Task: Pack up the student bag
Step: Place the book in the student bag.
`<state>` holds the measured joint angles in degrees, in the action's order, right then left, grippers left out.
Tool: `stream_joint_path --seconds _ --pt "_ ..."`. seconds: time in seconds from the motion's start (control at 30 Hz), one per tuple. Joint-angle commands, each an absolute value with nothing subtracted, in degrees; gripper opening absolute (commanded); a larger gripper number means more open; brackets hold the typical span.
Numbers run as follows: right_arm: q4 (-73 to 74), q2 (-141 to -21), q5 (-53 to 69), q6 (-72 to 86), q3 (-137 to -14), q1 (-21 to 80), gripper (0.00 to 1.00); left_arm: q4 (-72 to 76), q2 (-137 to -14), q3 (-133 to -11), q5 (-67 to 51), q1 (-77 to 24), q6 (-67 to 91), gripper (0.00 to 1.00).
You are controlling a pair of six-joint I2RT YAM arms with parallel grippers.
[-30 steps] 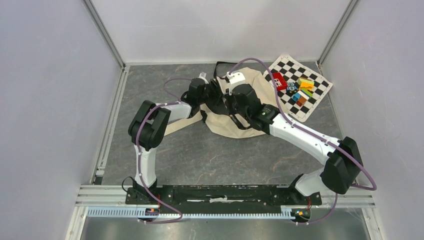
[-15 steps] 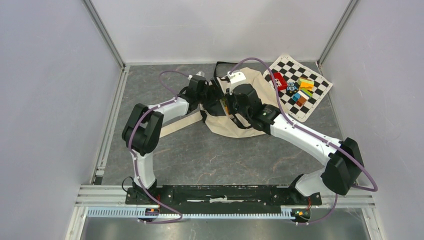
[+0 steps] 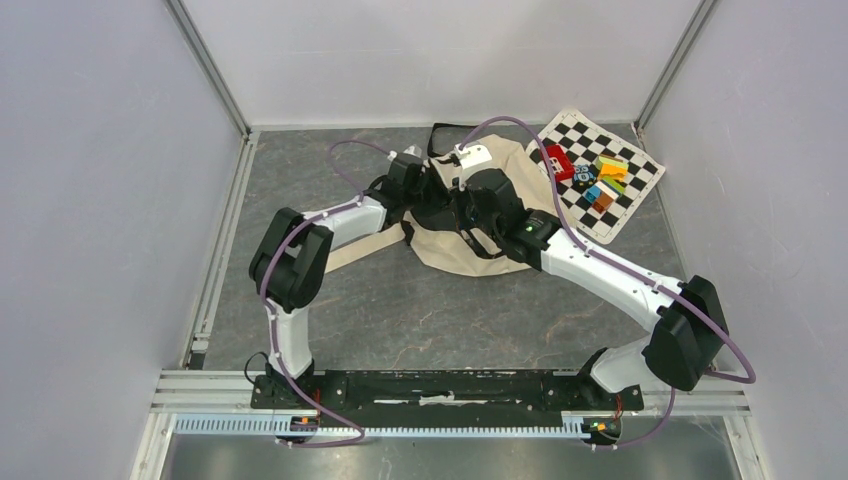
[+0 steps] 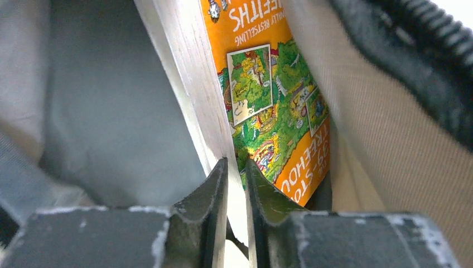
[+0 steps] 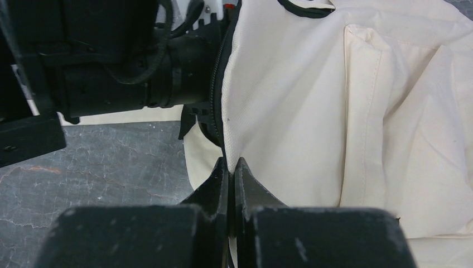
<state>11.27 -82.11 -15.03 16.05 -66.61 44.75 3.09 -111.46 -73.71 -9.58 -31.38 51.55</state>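
1. Student bag [image 3: 455, 255] lies on the table [image 3: 400, 310] near its far edge, roughly midway along, just beside the chequered mat [image 3: 625, 200] in the far right corner.
2. Right gripper [image 5: 231, 163]: fingers pinched tight on the cream fabric at the zipper rim, holding the mouth open.
3. Left gripper [image 4: 235, 164] is inside the bag, with grey lining to one side. Its fingers are closed to a narrow slit on the page edge of an orange-covered book [image 4: 262, 111].
4. Step in hand, as I judge it: seating the book. Slide it deep along the lining and hold the rim high and taut so the zipper cannot snag. Let go only once the book rests flat.
5. The bag wraps around the left fingers, while the right fingers sit at its opening rim with fabric between them.
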Motion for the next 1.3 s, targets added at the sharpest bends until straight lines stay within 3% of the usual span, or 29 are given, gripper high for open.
stream_joint_path --seconds 0.0,0.23,0.43,0.67,0.97,1.27 --pt "7.96 -79.45 -13.65 16.01 -66.37 45.31 0.0 7.48 -114.95 -78.12 -10.68 -32.93 52.19 0.21" --pt "8.0 -79.26 -14.23 16.2 -66.11 45.31 0.0 10.77 -116.75 -79.12 -11.51 -33.69 50.74 0.25" --pt "8.19 -77.66 -15.06 16.09 -65.19 45.29 0.0 7.31 -102.99 -69.34 -6.47 -33.68 44.44 0.61" --pt "5.95 -76.37 -13.22 15.89 -61.31 45.26 0.0 -2.36 -86.71 -56.51 1.92 -32.86 42.11 0.88" --pt "2.06 -77.63 -7.88 19.26 -52.61 46.65 0.0 -0.27 -75.1 -43.01 4.64 -29.6 47.54 0.98" --pt "0.66 -76.73 -8.34 20.08 -50.45 47.07 0.0 10.01 -89.77 -49.06 -4.9 -23.94 51.23 1.0"
